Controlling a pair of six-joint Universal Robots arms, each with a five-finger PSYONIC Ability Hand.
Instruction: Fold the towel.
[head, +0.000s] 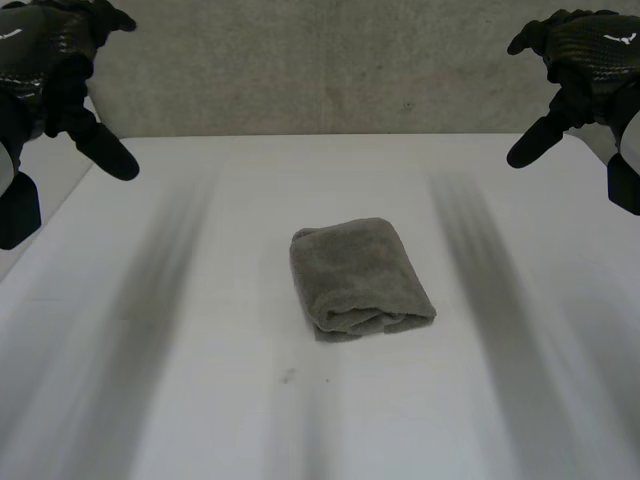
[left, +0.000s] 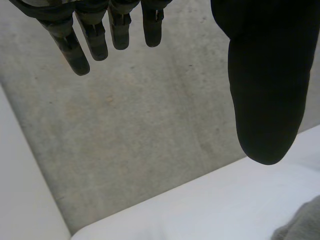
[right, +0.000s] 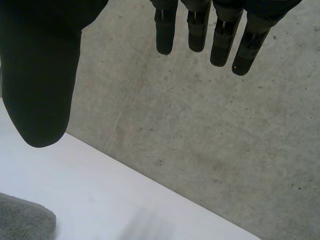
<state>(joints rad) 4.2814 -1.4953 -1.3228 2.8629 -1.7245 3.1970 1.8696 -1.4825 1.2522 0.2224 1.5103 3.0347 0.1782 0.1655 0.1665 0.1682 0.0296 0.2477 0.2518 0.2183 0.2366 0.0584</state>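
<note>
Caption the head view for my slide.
Folded grey terry towel on white table; black left hand and right hand open, touching nothing.

The left hand (head: 48, 75) hangs raised at the far left, holding nothing, its fingers (left: 95, 42) straight and spread a little, the thumb (left: 265, 90) standing well apart from them. The right hand (head: 585, 65) mirrors it at the far right, also raised and empty: fingers (right: 220, 42) straight, thumb (right: 40, 80) held wide. Each thumb slants down and inward. The two hands are well apart.

The left hand (head: 42, 55) and right hand (head: 588, 58) are black, with woven-textured backs bearing a small white mark.
</note>
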